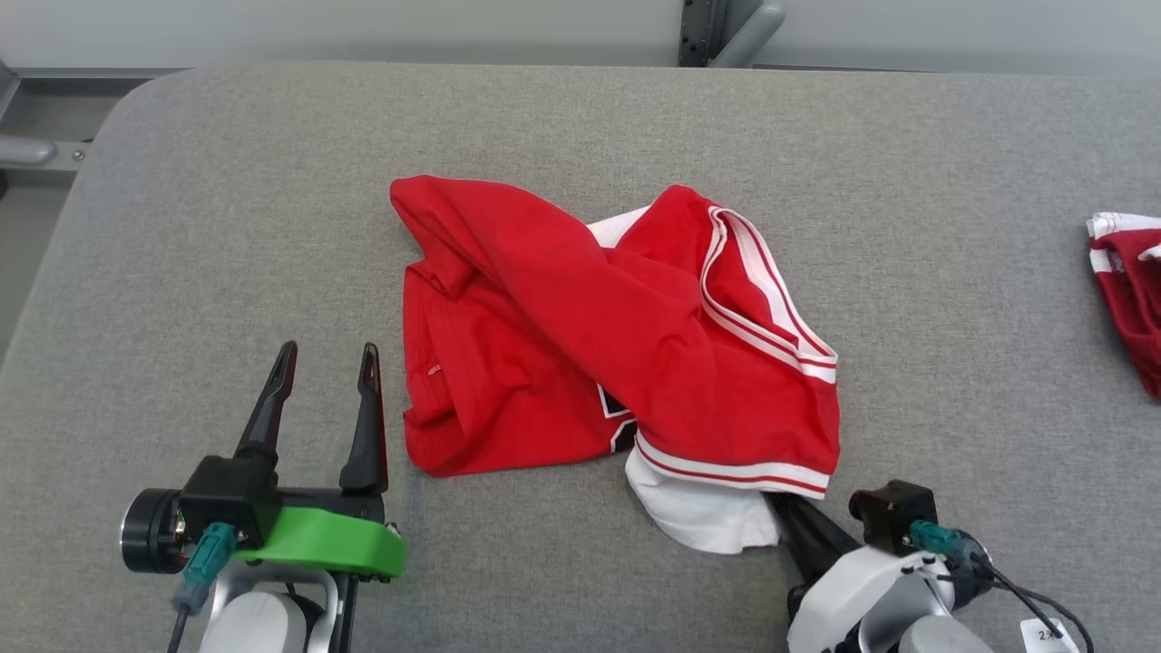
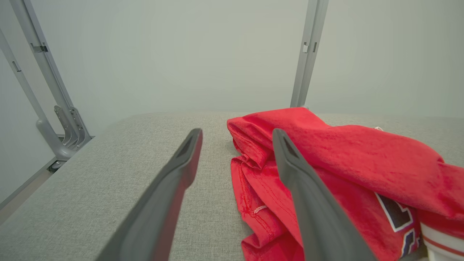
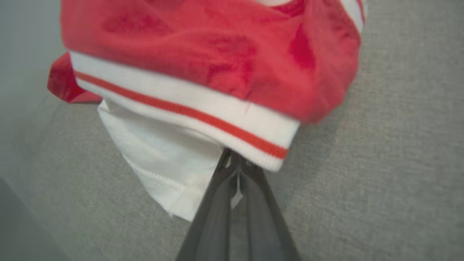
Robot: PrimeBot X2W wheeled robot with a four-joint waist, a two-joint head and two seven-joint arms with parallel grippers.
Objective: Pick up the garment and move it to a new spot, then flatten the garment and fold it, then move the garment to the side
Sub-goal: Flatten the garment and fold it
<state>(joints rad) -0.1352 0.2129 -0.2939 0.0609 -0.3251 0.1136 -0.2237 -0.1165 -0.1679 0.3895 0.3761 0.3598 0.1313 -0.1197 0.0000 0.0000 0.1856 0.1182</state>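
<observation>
Down low, the right gripper (image 3: 232, 161) clamps the garment (image 1: 580, 336) at its hem.

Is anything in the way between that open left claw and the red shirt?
Nothing visible. The left gripper sits open right beside the shirt, with just bare grey table between them. The right gripper is shut on the shirt's near edge.

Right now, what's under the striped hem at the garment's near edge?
A white fabric layer sticks out beneath the striped hem, and the right gripper reaches under it, jaws shut on the garment. Their tips are covered.
</observation>
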